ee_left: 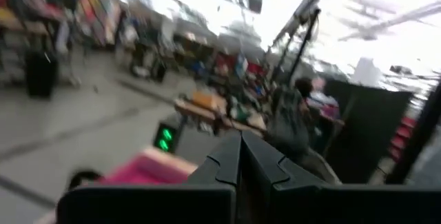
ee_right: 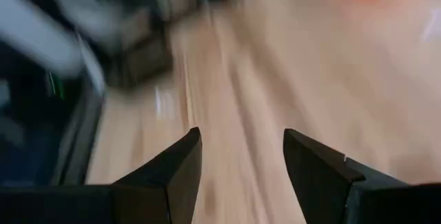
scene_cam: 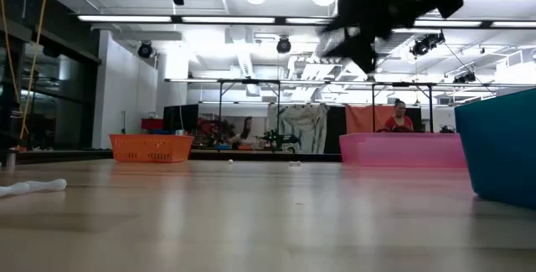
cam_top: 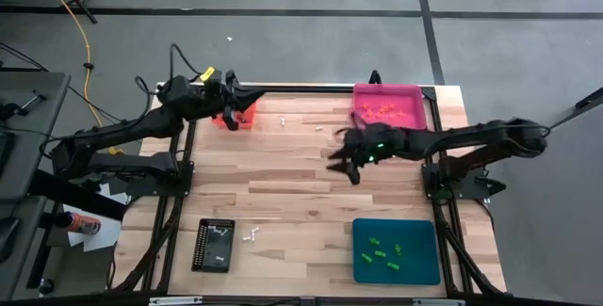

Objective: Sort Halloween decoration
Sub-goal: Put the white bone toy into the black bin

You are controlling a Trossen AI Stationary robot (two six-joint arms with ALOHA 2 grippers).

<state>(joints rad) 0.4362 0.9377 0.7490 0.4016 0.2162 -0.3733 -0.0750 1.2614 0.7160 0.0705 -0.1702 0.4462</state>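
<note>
The wooden desk (cam_top: 301, 169) carries four trays, one near each corner. The left claw (cam_top: 252, 99) hangs over the orange tray (cam_top: 236, 116) at the far left corner, its two fingers (ee_left: 241, 158) pressed together with nothing visible between them. The right claw (cam_top: 341, 160) sits out over the middle of the desk, just beside the pink tray (cam_top: 388, 106) at the far right, and its fingers (ee_right: 176, 165) stand spread apart with only bare wood showing in the gap — it holds nothing.

The Halloween trinkets are scattered by colour. Orange trinkets (cam_top: 382, 110) lie inside the pink tray. Green trinkets (cam_top: 384, 254) lie in the teal tray (cam_top: 396, 251) at the near right corner. The black tray (cam_top: 214, 244) at the near left holds a few pale pieces (cam_top: 220, 233). Loose white trinkets remain on the bare desk — one (cam_top: 282, 120) just beside the orange tray, another (cam_top: 318, 129) between the two far trays, and at least two just beside the black tray. In the low view a white bone-shaped piece (scene_cam: 33, 187) lies at the desk's edge.

Beyond the desk, a person (scene_cam: 399, 117) shows in the room behind the pink tray.
</note>
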